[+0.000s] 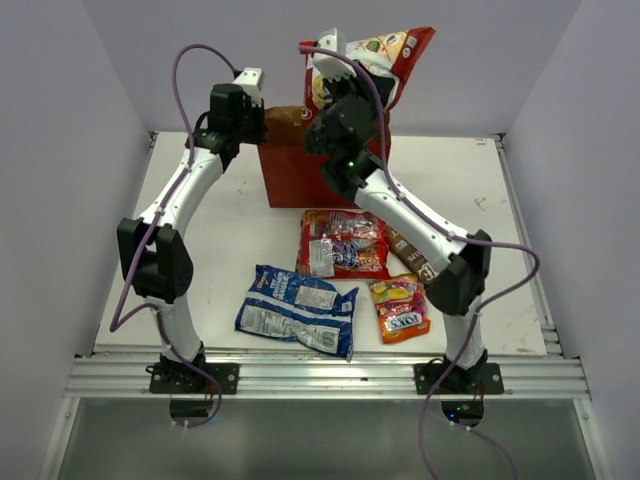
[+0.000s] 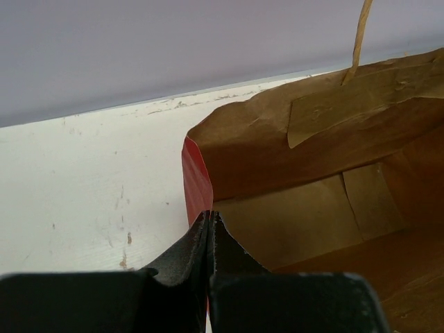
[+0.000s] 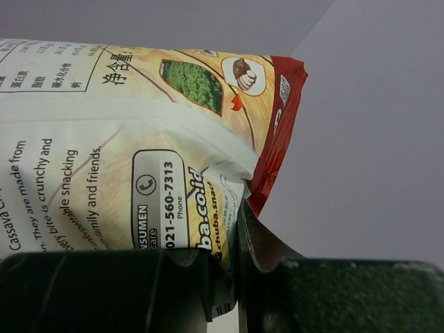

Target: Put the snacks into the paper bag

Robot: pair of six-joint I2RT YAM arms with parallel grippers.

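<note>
The red paper bag (image 1: 298, 178) stands upright at the table's back middle; its brown inside (image 2: 312, 173) is open in the left wrist view. My left gripper (image 1: 268, 122) (image 2: 209, 216) is shut on the bag's left rim. My right gripper (image 1: 330, 90) (image 3: 236, 216) is shut on the white-yellow-red bag (image 1: 385, 55) (image 3: 139, 132) and holds it high above the paper bag's mouth. On the table in front lie the red candy bag (image 1: 343, 243), the brown chip bag (image 1: 412, 255), the blue-white packet (image 1: 297, 310) and the small orange-yellow-pink candy bag (image 1: 400, 308).
The white table (image 1: 210, 230) has a metal rail (image 1: 320, 375) along its near edge. Grey walls close in at the back and both sides. A thin handle loop (image 2: 359, 35) rises from the bag's far rim.
</note>
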